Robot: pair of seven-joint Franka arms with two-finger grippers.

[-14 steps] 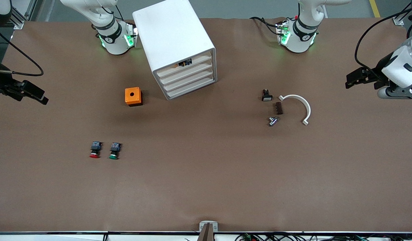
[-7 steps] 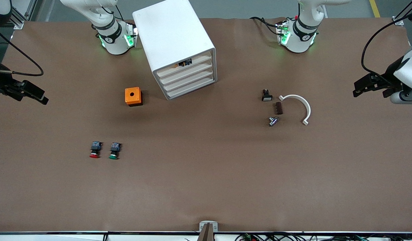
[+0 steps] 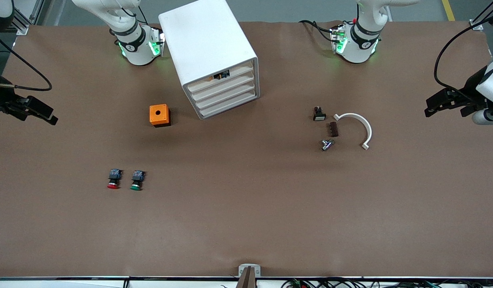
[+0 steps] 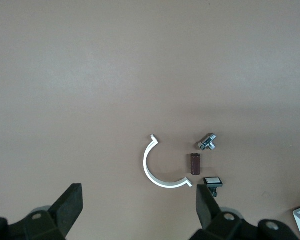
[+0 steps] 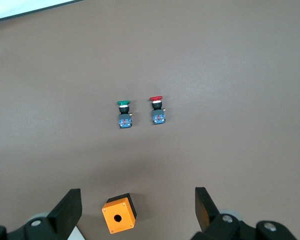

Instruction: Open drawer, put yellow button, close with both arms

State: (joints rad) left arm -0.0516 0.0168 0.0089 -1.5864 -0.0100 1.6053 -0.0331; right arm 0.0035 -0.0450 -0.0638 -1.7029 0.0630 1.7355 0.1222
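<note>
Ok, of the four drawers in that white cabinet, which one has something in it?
The uppermost drawer: a small dark object with a bit of orange shows in its slot. The three drawers below it show only plain white fronts.

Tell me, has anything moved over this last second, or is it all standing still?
Only the left gripper, open and empty, has moved: it drew back toward its own end of the table. The right gripper, also open, waits at its end. The cabinet, the small dark object in its top drawer, and the loose parts on the table stayed put.
</note>
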